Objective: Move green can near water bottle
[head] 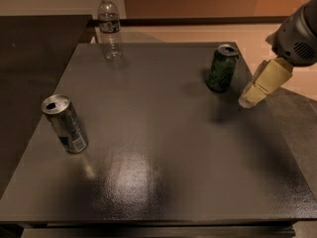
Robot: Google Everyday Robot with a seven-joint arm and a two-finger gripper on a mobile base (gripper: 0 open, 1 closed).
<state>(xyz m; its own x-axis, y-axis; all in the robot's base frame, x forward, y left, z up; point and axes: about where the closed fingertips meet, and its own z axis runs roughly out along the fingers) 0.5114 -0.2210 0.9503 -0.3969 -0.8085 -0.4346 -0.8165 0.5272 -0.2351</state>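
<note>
The green can (222, 68) stands upright at the far right of the dark table (158, 148). The water bottle (109, 28), clear with a white cap, stands upright at the far left corner of the table. My gripper (247, 100) comes in from the right edge, well above the table, just right of the green can and a little nearer to the camera, not touching it. One cream finger (265, 82) shows.
A silver can (65, 123) with a blue-and-white label stands at the near left of the table. A darker counter (34, 48) lies along the left. The table's right edge runs just beneath my gripper.
</note>
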